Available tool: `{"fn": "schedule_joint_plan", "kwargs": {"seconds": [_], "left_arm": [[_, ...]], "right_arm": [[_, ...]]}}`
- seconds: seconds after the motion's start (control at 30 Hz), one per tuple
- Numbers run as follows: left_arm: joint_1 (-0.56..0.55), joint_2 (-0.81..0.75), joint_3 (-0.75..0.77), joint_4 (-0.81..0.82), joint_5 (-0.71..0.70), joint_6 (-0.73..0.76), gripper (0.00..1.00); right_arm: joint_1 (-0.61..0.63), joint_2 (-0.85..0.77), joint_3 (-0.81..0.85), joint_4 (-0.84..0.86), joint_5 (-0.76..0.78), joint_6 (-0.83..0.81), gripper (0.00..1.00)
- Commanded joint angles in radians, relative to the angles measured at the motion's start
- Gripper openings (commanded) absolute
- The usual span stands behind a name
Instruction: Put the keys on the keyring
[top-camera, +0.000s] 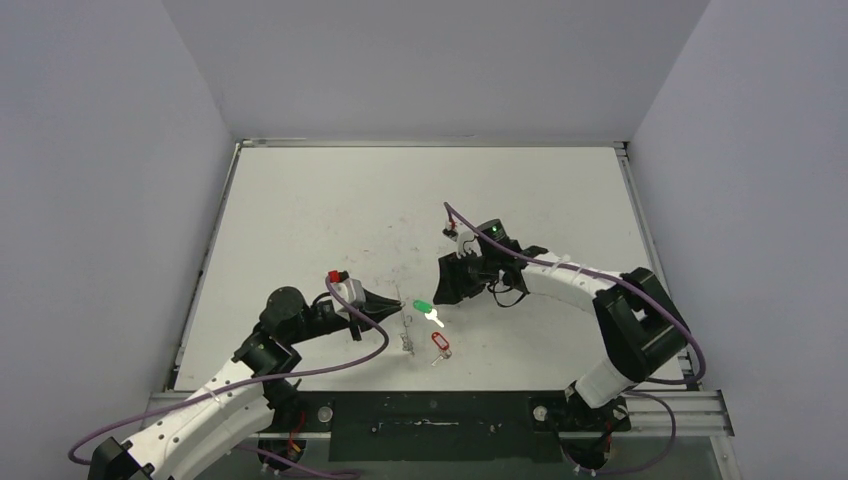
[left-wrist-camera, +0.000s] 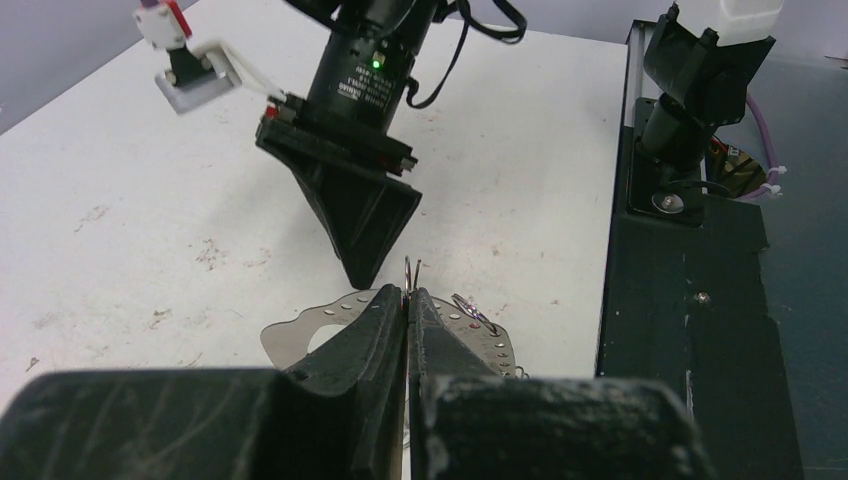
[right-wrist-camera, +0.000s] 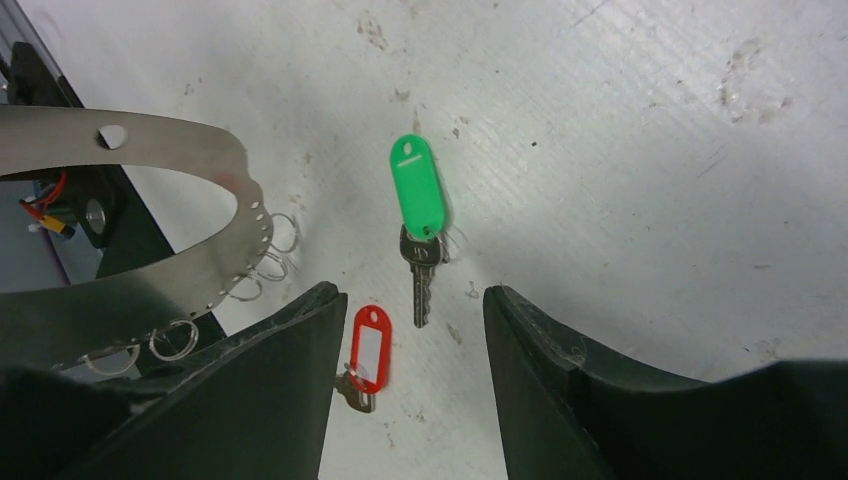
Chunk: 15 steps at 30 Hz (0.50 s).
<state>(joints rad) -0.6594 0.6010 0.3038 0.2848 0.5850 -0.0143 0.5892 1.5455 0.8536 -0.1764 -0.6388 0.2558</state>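
Nearest our bases, the red-tag key (top-camera: 440, 344) lies flat on the desk (top-camera: 330, 210) with its tag on the far end. In the right wrist view its metal end is half hidden behind one finger.

Just left of it we see a flat perforated metal plate (left-wrist-camera: 290, 338) with small wire rings (right-wrist-camera: 172, 340) in its edge holes.

On the left pincer (left-wrist-camera: 408, 296) the jaws are together, clamped on the thin wire of the keyring (left-wrist-camera: 411, 268), which pokes up between the tips. The plate sits right under those tips. We can't tell how the wire joins the plate.

Next out is the green-tag key (right-wrist-camera: 420, 235), flat on the desk, tag on the far end, blade pointing back towards the red one. The two keys are close but apart, and neither is on the keyring.

On the right pincer (right-wrist-camera: 410, 296) the jaws are apart with nothing in them. It points down over the green key, which shows in the gap between its fingers (right-wrist-camera: 290, 370). From the left wrist view its tip is just beyond the left tips. It doesn't touch the desk.

The far half of the desk shows scuffs and stains
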Motion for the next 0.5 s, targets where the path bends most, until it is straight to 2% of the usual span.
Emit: {"fn": "schedule_joint_plan", "kwargs": {"seconds": [0.0, 0.2, 0.4, 0.47], "left_arm": [[-0.005, -0.001, 0.025, 0.041, -0.006, 0.003, 0.00], [-0.005, 0.004, 0.025, 0.047, -0.003, 0.005, 0.00], [-0.006, 0.001, 0.021, 0.049, -0.002, 0.003, 0.00], [-0.005, -0.002, 0.020, 0.048, -0.003, 0.005, 0.00]], "right_arm": [[-0.003, 0.074, -0.010, 0.119, -0.045, 0.007, 0.52], [-0.002, 0.166, 0.001, 0.131, -0.055, 0.019, 0.48], [0.000, 0.226, 0.007, 0.164, -0.069, 0.046, 0.39], [0.001, 0.237, 0.004, 0.169, -0.071, 0.054, 0.31]]}}
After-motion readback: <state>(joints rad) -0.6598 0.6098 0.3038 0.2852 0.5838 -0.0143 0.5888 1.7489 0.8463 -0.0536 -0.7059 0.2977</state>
